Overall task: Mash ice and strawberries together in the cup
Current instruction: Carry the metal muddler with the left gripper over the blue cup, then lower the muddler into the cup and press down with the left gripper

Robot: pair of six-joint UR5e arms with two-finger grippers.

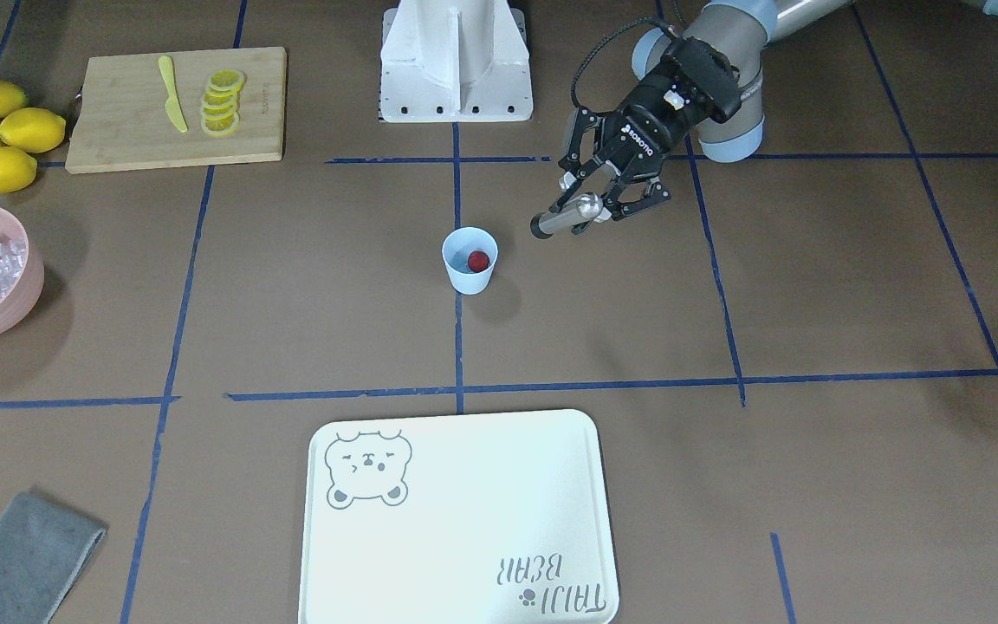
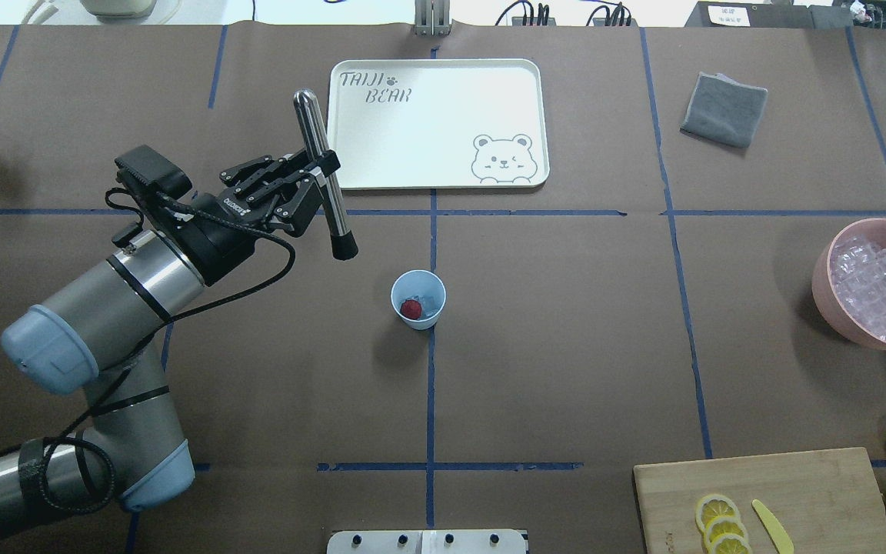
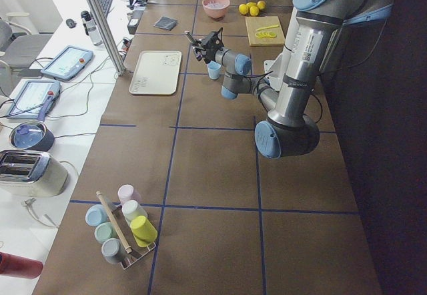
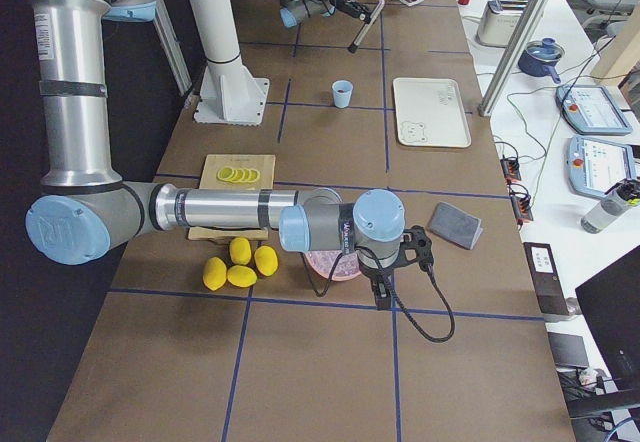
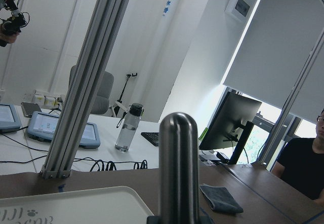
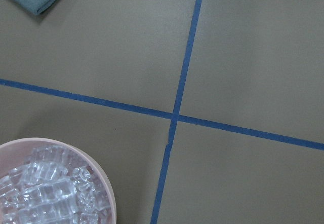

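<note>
The pale blue cup (image 2: 418,286) stands upright at the table's middle, also seen in the front view as the cup (image 1: 469,276). Inside lie one dark red strawberry (image 2: 411,308) and a few clear ice cubes (image 2: 430,303). My left gripper (image 2: 320,183) is shut on a steel muddler (image 2: 312,131) with a black tip, held tilted in the air, its tip up-left of the cup and clear of it. The left wrist view shows only the muddler's rounded top (image 5: 178,168). My right gripper (image 4: 384,292) hangs beside the pink bowl; it is open.
A pink bowl (image 2: 824,265) of ice sits far right. The white tray (image 2: 443,173) lies beyond the cup, a grey cloth (image 2: 724,109) to its right. A wooden board (image 1: 118,139) carries lemon slices (image 1: 222,102) and a yellow knife; whole lemons (image 1: 5,134) lie beside it.
</note>
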